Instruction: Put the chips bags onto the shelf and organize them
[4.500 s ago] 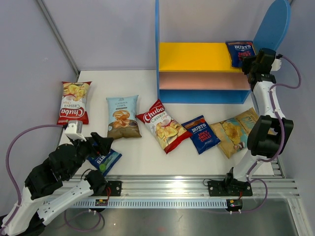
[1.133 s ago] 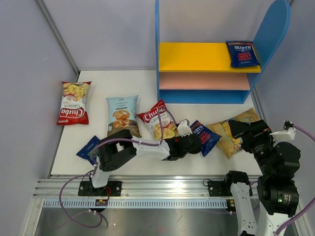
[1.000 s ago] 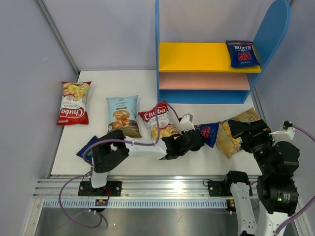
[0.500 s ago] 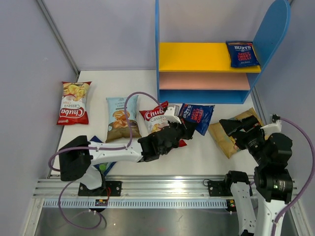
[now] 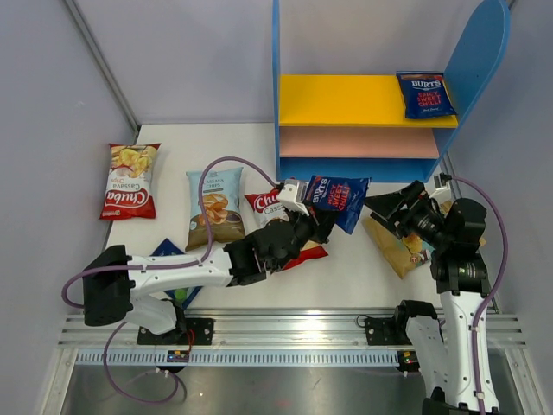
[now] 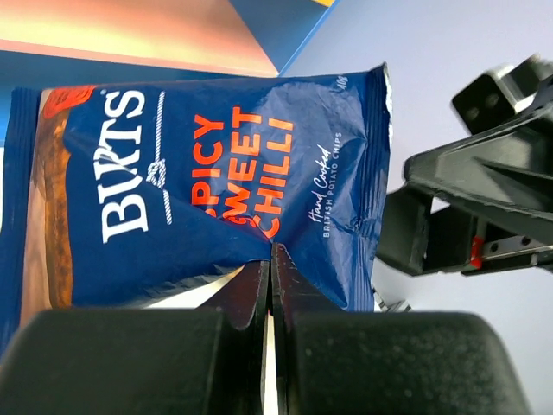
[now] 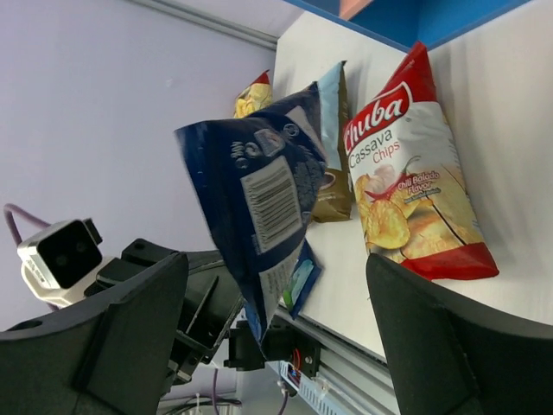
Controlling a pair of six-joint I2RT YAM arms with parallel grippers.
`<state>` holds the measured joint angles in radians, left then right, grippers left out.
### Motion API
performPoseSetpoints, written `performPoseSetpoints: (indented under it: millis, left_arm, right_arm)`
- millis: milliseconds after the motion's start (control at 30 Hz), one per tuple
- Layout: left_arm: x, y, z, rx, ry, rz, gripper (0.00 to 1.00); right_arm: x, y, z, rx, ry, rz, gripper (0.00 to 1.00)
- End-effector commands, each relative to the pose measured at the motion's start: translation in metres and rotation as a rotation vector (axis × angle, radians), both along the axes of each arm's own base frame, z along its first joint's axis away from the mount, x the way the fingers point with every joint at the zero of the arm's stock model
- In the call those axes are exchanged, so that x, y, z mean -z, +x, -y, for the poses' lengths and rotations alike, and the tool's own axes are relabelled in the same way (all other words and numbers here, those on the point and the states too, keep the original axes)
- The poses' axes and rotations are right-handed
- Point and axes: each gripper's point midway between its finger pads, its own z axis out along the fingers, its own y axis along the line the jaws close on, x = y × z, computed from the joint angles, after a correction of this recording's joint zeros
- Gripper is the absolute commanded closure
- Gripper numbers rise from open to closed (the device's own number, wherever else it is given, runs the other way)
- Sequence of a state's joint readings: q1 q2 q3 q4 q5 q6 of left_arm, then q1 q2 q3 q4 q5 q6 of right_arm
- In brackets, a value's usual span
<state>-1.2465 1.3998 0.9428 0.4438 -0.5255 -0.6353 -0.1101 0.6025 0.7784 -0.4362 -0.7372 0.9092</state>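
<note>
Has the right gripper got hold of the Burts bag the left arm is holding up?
No: the top view shows the right gripper open beside the Burts bag, not around it; the left gripper alone pinches it.

Dark blue Burts bag [image 5: 339, 197] hangs tilted, near the shelf [image 5: 337, 99]

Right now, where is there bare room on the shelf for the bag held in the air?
The yellow board is bare from the left wall to the Burts bag at its right end. The pink board looks bare too. The table in front is crowded with loose bags.
</note>
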Motion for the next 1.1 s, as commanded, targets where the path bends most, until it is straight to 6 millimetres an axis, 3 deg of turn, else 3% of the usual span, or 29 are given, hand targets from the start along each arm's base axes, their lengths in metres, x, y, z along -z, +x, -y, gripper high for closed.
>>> performPoseSetpoints:
  millis: [0,200,333,367,433,467,533,667,700,867,933,967,1067]
  left_arm:
    - [-0.030,-0.005,0.005,0.026,-0.023,0.031,1.00]
    - [-0.040,-0.018,0.018,0.081,-0.014,0.035,1.00]
    - [-0.044,-0.027,0.029,0.132,0.013,0.045,1.00]
    - [-0.044,-0.028,0.031,0.141,0.017,0.049,1.00]
    - [-0.046,-0.034,0.035,0.169,0.029,0.061,1.00]
    - [-0.046,-0.035,0.036,0.170,0.036,0.062,1.00]
    - [-0.040,-0.033,0.035,0.164,0.057,0.056,1.00]
    - [-0.029,-0.036,0.028,0.166,0.080,0.049,1.00]
    - [-0.026,-0.036,0.026,0.164,0.084,0.045,0.97]
    - [-0.012,-0.038,0.009,0.150,0.118,0.021,0.38]
    - [-0.013,-0.036,-0.009,0.107,0.126,0.000,0.28]
    - [0.004,-0.036,-0.021,0.083,0.188,-0.029,0.22]
    - [0.019,-0.026,-0.069,-0.065,0.285,-0.111,0.08]
  right_arm:
    - [-0.026,-0.005,-0.010,-0.091,-0.035,0.164,0.09]
    - [-0.015,0.002,-0.016,-0.128,-0.057,0.138,0.12]
    - [-0.001,0.013,-0.021,-0.132,-0.076,0.094,0.21]
    - [0.000,0.008,-0.031,-0.168,-0.080,0.093,0.23]
    - [0.002,0.012,-0.033,-0.157,-0.083,0.092,0.31]
    - [0.002,0.013,-0.034,-0.153,-0.080,0.089,0.43]
    - [0.001,0.015,-0.030,-0.111,-0.083,0.089,0.56]
    - [-0.003,0.018,-0.018,-0.022,-0.104,0.112,0.71]
    - [-0.005,0.019,-0.018,-0.018,-0.103,0.126,0.77]
    - [-0.012,0.022,-0.022,-0.033,-0.075,0.197,0.85]
    - [-0.018,0.025,-0.020,-0.019,-0.085,0.237,0.85]
    - [-0.021,0.027,-0.019,-0.019,-0.097,0.257,0.85]
    - [-0.033,0.035,-0.018,-0.004,-0.110,0.294,0.84]
